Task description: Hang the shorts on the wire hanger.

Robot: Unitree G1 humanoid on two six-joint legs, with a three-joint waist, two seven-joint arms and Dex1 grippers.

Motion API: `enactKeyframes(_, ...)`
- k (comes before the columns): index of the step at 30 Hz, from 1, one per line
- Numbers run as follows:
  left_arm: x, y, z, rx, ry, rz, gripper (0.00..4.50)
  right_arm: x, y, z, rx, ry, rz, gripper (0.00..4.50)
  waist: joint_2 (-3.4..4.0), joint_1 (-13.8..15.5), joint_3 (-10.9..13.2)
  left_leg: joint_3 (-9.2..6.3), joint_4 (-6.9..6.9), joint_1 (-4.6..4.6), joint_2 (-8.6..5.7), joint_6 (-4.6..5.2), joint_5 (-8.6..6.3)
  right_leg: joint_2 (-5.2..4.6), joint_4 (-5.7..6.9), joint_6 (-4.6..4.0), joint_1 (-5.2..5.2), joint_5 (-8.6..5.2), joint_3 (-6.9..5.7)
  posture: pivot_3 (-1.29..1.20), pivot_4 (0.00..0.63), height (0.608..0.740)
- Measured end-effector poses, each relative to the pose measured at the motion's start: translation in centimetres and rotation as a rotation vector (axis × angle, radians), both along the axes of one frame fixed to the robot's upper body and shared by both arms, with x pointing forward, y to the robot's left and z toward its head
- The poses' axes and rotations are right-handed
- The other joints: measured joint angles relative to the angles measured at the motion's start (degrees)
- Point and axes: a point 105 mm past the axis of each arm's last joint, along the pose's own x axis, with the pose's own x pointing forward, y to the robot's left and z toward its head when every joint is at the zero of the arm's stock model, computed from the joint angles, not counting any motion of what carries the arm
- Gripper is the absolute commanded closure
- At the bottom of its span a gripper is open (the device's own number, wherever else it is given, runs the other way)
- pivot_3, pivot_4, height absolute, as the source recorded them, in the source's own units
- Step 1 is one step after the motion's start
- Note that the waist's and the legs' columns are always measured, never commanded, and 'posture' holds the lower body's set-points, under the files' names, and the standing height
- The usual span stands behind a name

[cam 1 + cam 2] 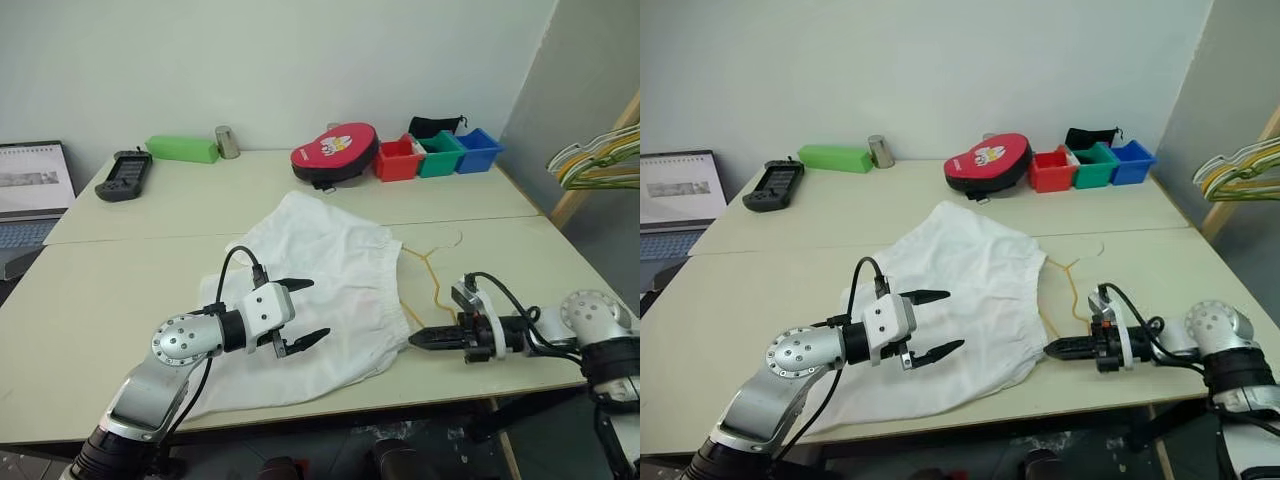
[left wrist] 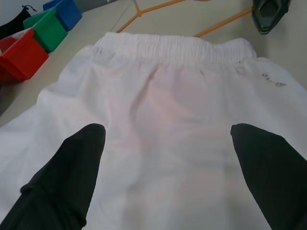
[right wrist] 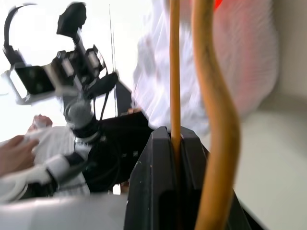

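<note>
Clamped between the two black fingers of the right gripper (image 1: 418,341) is a thin strand of the wire hanger (image 1: 432,268), as is seen close up in the right wrist view, where the yellow-gold wire (image 3: 175,72) runs straight into the closed jaws. The hanger is held up off the pale table (image 1: 120,290), its far part reaching in through the elastic waistband of the shorts (image 1: 320,290), with its small hook pointed toward the far side. The white shorts are spread wrinkled across the near table, waistband toward the robot's right. Above their legs the left gripper (image 1: 300,313) is held with its fingers (image 2: 72,167) spread wide and nothing between them. Farther back, a red round case (image 1: 335,152), three small bins in red, green and blue (image 1: 438,153), a green box (image 1: 182,149), a grey cup (image 1: 227,142), a black handheld controller (image 1: 124,176) and a laptop (image 1: 30,195) are seen. Thicker hangers (image 1: 598,160) are bunched at the right edge.
</note>
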Motion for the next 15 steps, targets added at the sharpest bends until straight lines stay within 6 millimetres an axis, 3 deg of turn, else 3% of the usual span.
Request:
enactKeyframes(5,0.3,0.4,0.5,0.007,-0.017,0.010,0.04,2.1,-1.0,-0.6,-0.157,-0.130,-0.047,4.50,0.08,0.1,0.0,-0.05,0.00,-0.14,-0.01,0.00,0.00,0.00,-0.02,0.01,-0.08,0.00,-0.03,0.02,0.030,0.740)
enactKeyframes(6,0.8,0.9,0.7,0.007,-0.013,0.034,0.04,2.8,-1.2,0.1,-0.265,-0.268,-0.005,4.50,0.16,0.1,0.0,-0.06,0.02,-0.23,0.00,0.00,0.00,0.00,0.01,0.01,-0.19,0.01,-0.05,0.01,0.030,0.740)
enactKeyframes(10,3.1,2.5,3.0,-0.021,-0.024,0.102,0.04,4.7,-0.5,3.2,-0.392,-0.549,0.065,4.50,0.16,0.1,0.0,-0.21,0.06,-0.24,0.02,0.01,0.01,0.05,0.10,0.02,-0.22,0.01,-0.18,0.01,0.025,0.740)
enactKeyframes(14,6.9,4.5,9.6,-0.035,-0.101,0.117,0.04,6.5,0.5,6.7,-0.595,-0.968,0.241,4.50,0.17,0.1,0.0,-0.34,0.08,-0.33,0.02,0.01,0.02,0.16,0.05,0.01,-0.26,0.01,-0.24,0.00,0.021,0.740)
enactKeyframes(15,7.8,5.1,12.2,-0.033,-0.146,0.122,0.04,7.1,0.5,7.4,-0.672,-1.101,0.311,4.50,0.18,0.1,0.0,-0.36,0.06,-0.45,0.02,0.01,0.02,0.16,-0.03,0.01,-0.33,0.01,-0.27,0.00,0.020,0.740)
